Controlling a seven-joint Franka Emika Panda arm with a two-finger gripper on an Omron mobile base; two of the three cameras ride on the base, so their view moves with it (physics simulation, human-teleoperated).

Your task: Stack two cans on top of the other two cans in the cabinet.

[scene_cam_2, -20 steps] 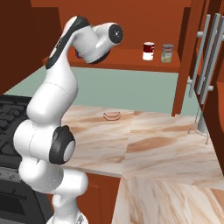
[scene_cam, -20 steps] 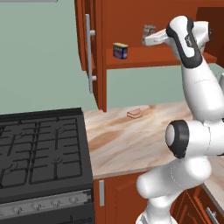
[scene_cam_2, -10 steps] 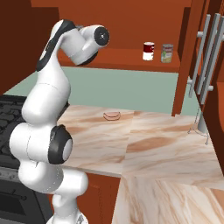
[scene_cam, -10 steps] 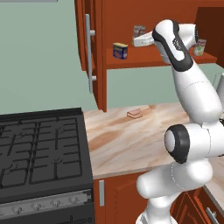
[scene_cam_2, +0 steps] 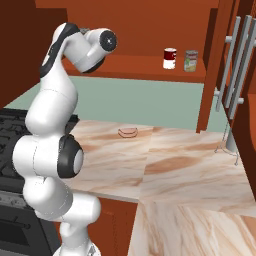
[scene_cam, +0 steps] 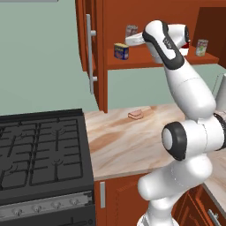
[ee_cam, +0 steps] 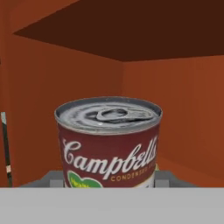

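three cans stand on the shelf of the cabinet (scene_cam: 132,62), the squat blue can (scene_cam: 121,51) just below and left of the jaws, low and wide, a likely stacking base. the red can (ee_cam: 108,142) is held up between the jaws.

White rounded arm (scene_cam: 187,88), dark joints (glossy)

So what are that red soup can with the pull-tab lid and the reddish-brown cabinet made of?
The red soup can with the pull-tab lid looks like metal: dull silver ribbed lid and ring pull, with a glossy printed label. The reddish-brown cabinet looks like smooth stained wood, though no grain shows.
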